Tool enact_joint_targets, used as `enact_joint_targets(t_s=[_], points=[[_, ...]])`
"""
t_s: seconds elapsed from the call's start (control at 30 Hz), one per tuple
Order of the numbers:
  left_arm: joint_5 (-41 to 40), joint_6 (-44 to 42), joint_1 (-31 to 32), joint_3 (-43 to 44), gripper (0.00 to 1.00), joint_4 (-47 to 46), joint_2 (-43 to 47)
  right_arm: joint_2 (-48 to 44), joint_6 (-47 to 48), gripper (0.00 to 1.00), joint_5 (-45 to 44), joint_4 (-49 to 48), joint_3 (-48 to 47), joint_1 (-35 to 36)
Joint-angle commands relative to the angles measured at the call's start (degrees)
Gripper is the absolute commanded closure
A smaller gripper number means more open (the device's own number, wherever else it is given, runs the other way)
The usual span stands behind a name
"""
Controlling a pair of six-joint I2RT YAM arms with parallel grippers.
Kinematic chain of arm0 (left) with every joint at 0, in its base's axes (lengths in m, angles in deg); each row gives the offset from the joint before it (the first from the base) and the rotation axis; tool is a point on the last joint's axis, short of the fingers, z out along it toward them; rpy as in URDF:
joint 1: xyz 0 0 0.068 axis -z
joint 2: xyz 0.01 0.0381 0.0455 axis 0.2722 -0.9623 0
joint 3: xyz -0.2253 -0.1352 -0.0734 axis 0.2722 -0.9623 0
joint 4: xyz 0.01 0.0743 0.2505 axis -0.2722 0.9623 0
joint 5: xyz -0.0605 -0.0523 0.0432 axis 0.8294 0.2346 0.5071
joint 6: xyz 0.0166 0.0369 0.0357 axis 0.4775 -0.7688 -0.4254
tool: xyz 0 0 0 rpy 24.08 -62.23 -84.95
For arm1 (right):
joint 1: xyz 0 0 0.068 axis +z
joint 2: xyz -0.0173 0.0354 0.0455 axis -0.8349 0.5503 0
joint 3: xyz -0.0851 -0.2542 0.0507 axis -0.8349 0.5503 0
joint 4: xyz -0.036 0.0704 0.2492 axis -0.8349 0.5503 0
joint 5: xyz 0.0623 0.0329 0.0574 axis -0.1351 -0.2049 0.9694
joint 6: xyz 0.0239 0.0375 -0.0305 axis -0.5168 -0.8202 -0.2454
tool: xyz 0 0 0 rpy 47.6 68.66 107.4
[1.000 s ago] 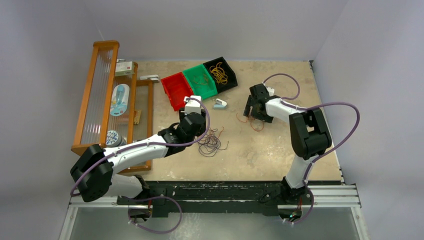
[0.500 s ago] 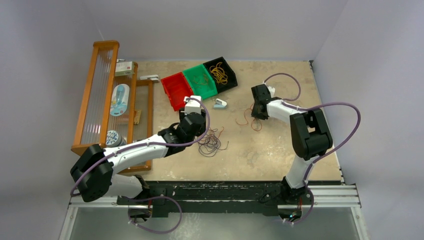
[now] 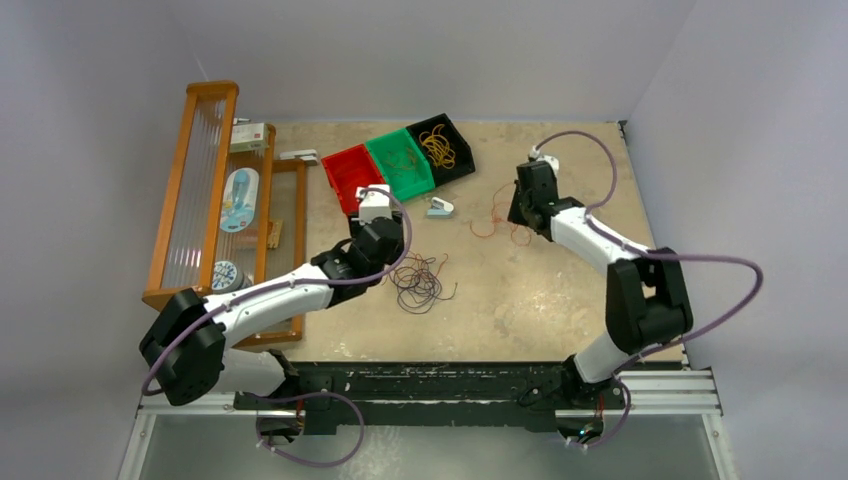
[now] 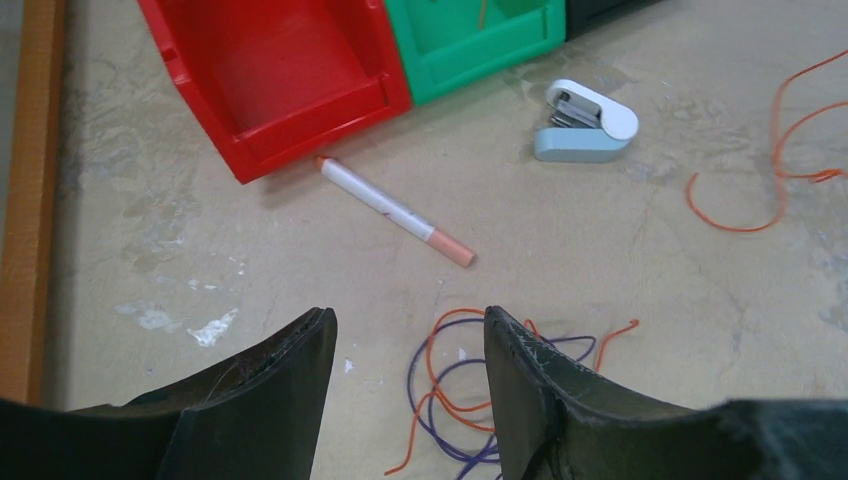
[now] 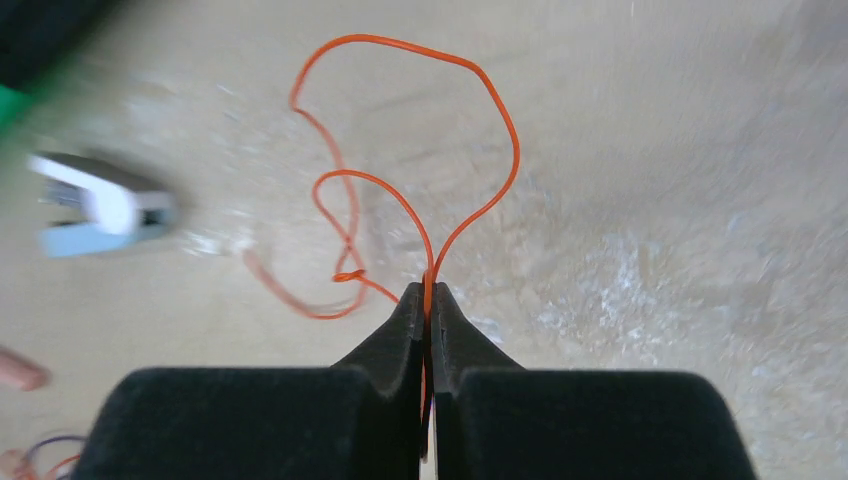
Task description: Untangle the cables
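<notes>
So the beige speckled table (image 3: 560, 300) is carrying everything, with an orange wooden rack (image 3: 190, 190) sitting along its left edge and a red plastic bin (image 4: 290, 70) beside a green plastic bin (image 4: 470, 45) toward the back. The left end effector (image 4: 408, 322) is hovering spread open, gripping nothing, just behind the tangled pile of purple and orange cables (image 3: 418, 285) mid-table. The right end effector (image 5: 428, 296) is pinching a thin loopy orange wire (image 5: 515, 140), well apart from that pile. A small white-and-blue stapler (image 4: 590, 125) and a white marker pen with an orange cap (image 4: 392, 210) are lying near the bins.

Your left arm (image 3: 265, 297) and right arm (image 3: 587, 233) wear white shells between bulky black joints. Behind the jaws, a purple cable (image 3: 700, 258) loops along each. The jaws are matte black wedges.
</notes>
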Motion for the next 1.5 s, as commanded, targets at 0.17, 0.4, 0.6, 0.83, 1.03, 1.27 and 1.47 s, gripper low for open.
enact_joint_targets(t_s=[0.17, 0.4, 0.6, 0.83, 1.03, 1.27, 1.47], points=[[4.6, 9.1, -10.6, 1.5, 0.44, 4.3, 4.4, -7.3, 10.5, 1.0, 6.8, -7.0, -11.0, 0.1], [4.5, 10.1, -17.2, 1.8, 0.44, 9.8, 8.4, -3.7, 16.8, 1.0, 20.7, -11.4, -19.2, 0.9], [5.5, 10.0, -21.7, 1.4, 0.43, 12.8, 11.3, 3.9, 21.2, 1.0, 20.7, -10.9, -29.4, 4.6], [2.2, 8.1, -22.5, 2.1, 0.43, 16.5, 15.3, 16.7, 23.7, 1.0, 11.9, -7.2, -43.1, 9.3], [-0.5, 6.0, -22.5, 4.1, 0.43, 19.6, 17.9, 28.1, 26.2, 1.0, 2.3, -2.6, -55.4, 13.2], [-4.5, 2.4, -22.6, 5.7, 0.43, 21.3, 20.1, 36.8, 26.6, 1.0, 2.5, -0.5, -64.7, 16.1], [-4.2, 2.5, -22.6, 5.4, 0.43, 21.4, 20.2, 41.2, 26.8, 1.0, 4.5, 0.4, -69.2, 18.1]])
